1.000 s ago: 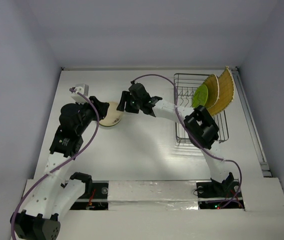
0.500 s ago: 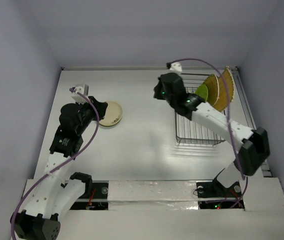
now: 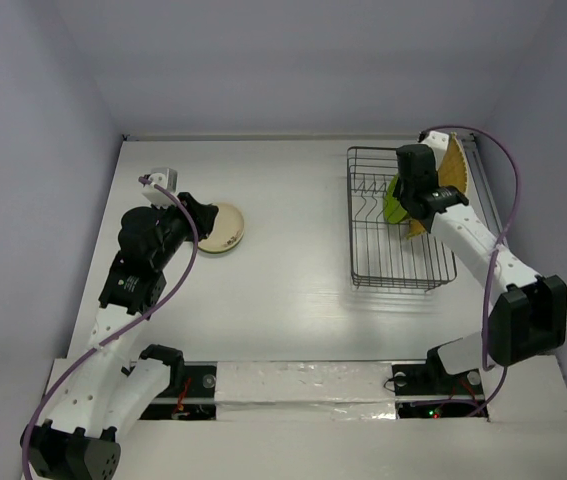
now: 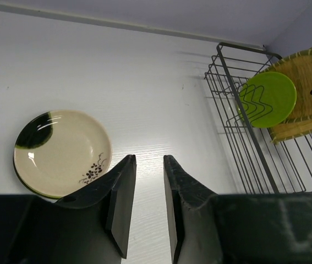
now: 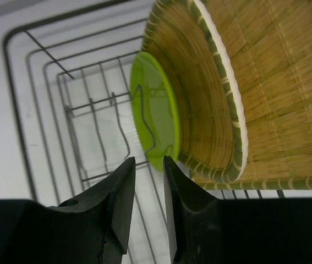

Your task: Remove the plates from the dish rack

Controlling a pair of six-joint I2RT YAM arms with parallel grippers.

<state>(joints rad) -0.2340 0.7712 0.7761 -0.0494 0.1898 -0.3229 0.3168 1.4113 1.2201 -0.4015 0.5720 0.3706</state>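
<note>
The dish rack (image 3: 400,262) stands at the right. A lime green plate (image 3: 390,198) and two tan woven plates (image 3: 453,175) stand on edge at its far right end. My right gripper (image 3: 404,206) hovers over the lime plate, open and empty. In the right wrist view its fingertips (image 5: 149,160) sit just short of the lime plate's (image 5: 156,115) lower rim, with the tan plates (image 5: 211,104) behind. A cream plate (image 3: 223,228) lies flat on the table at the left. My left gripper (image 3: 196,222) is beside it, open and empty (image 4: 149,159); the cream plate (image 4: 62,148) is left of its fingers.
A dark rim shows under the cream plate, as of another plate beneath it. The rack's (image 5: 34,126) upright prongs (image 5: 120,121) stand just left of the lime plate. The rack (image 4: 238,126) also shows in the left wrist view. White walls close the table on three sides.
My right arm has swung from beside the cream plate at the left across to the rack, ending over the lime plate. The left arm and cream plate have not moved.
</note>
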